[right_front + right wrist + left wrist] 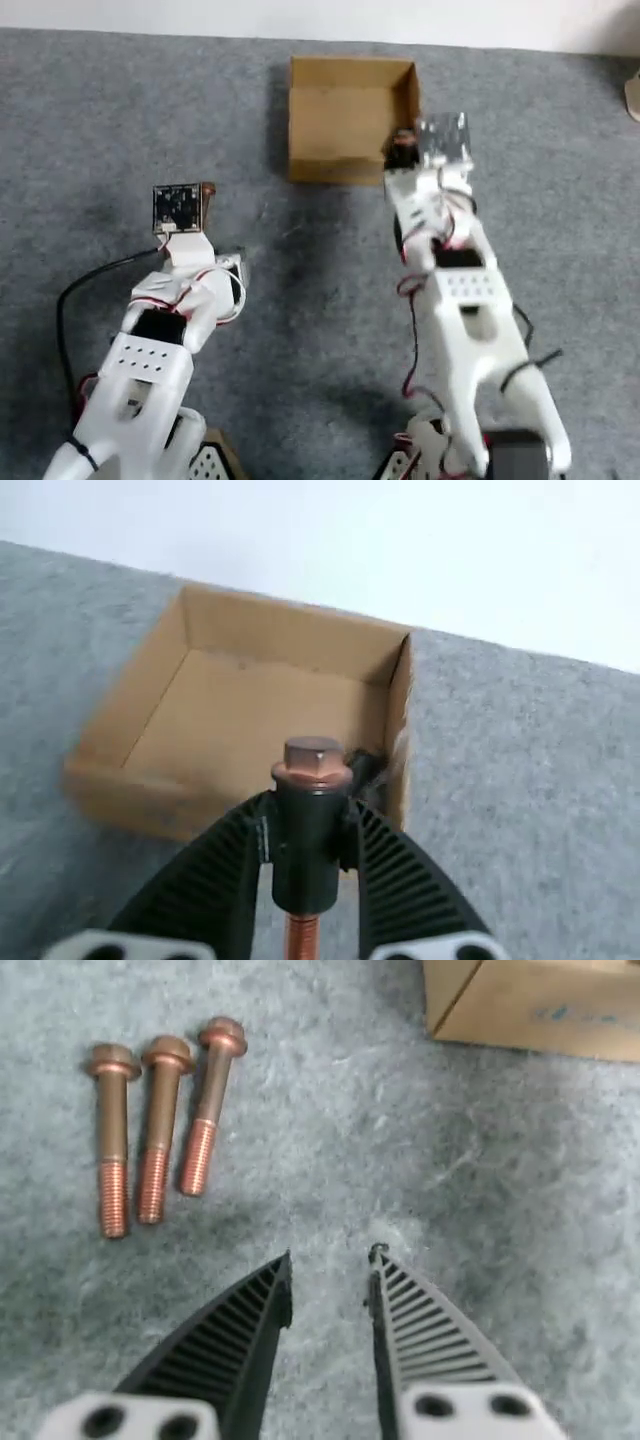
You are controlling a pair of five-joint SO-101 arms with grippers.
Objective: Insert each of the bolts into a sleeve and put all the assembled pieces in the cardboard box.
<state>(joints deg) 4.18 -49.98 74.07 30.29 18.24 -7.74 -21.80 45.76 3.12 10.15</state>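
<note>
My right gripper (305,815) clamps the black sleeve (303,858) with a flange bolt (312,762) seated through it, just short of the cardboard box (250,630) and its near wall. I judge it staged for the drop, with bare box floor beyond that rim. My left gripper (330,1258) hangs off the box's corner, fingers narrowly parted and empty. Three loose bolts (160,1125) lie farther from the box.

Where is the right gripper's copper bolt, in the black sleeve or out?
In: the copper bolt runs through the black sleeve, protruding at both ends.
</note>
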